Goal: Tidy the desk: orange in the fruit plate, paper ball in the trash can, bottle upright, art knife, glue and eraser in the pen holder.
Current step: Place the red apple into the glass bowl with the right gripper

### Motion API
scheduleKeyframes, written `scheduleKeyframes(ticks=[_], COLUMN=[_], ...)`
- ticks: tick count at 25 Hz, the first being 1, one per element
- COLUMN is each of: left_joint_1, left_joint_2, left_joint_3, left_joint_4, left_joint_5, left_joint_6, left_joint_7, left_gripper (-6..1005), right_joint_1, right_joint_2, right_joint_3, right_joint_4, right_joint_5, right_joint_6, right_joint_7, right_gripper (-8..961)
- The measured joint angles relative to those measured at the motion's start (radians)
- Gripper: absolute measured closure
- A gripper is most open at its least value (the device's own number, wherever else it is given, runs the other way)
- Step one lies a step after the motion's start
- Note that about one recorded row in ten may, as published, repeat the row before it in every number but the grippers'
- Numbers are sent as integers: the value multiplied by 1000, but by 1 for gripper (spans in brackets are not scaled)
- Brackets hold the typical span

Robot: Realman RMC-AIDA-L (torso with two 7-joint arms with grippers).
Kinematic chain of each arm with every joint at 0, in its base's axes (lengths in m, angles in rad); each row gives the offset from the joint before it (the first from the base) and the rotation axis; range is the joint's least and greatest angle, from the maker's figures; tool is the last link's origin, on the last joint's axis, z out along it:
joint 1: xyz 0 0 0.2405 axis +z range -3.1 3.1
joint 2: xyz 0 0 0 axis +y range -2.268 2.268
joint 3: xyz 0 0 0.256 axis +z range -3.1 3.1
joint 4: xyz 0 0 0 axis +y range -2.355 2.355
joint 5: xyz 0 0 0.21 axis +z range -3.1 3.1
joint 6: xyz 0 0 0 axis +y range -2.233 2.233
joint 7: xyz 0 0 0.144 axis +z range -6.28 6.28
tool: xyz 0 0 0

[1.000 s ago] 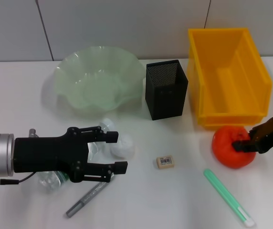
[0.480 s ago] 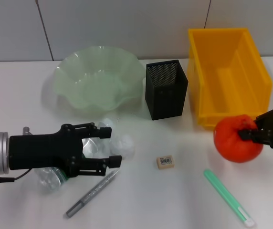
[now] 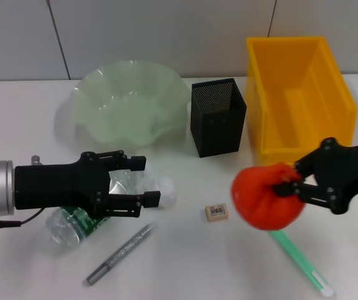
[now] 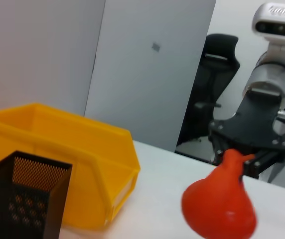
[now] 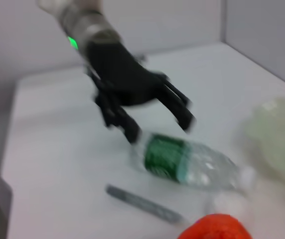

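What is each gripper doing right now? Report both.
Left gripper: open, over the lying bottle, not gripping it.
Right gripper: shut on the orange, held off the table.

The left gripper (image 3: 143, 181) covers most of the bottle (image 3: 72, 220), and the cap end is lost under its fingers. The paper ball (image 3: 164, 190) shows only past the fingertips. The orange (image 3: 267, 196) hides the far end of the green pen (image 3: 301, 262) (its near tip stays in sight). The right wrist view cuts off the orange (image 5: 213, 227) and the fruit plate (image 5: 277, 132), both blurred.
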Motion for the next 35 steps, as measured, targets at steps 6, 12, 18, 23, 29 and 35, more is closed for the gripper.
scheduleKeyframes(ticks=[6, 12, 18, 23, 29, 35], left_joint_1=[-7, -12, -33, -53, -67, -23], left_joint_2=[8, 9, 2, -4, -8, -1], left_joint_3=[-16, -16, -8, -9, -12, -76], left_joint_4=[0, 0, 0, 0, 0, 0], left_joint_5=[33, 35, 35, 35, 42, 53], left_joint_6=[3, 5, 37, 56, 49, -4], left_joint_7=[-10, -15, -38, -65, -74, -22], left_gripper=[165, 165, 165, 165, 165, 166], right_joint_1=[22, 37, 65, 91, 125, 122], right_joint_2=[-21, -24, -18, -11, -9, -14], right_joint_3=[10, 10, 6, -5, -14, -8], right_joint_4=[132, 183, 213, 234, 286, 281], right_joint_5=[125, 172, 177, 176, 166, 166], right_joint_6=[-13, -10, -5, 29, 86, 162], right_joint_7=[-110, -161, -184, -197, -217, -194], right_gripper=[905, 910, 905, 902, 898, 894])
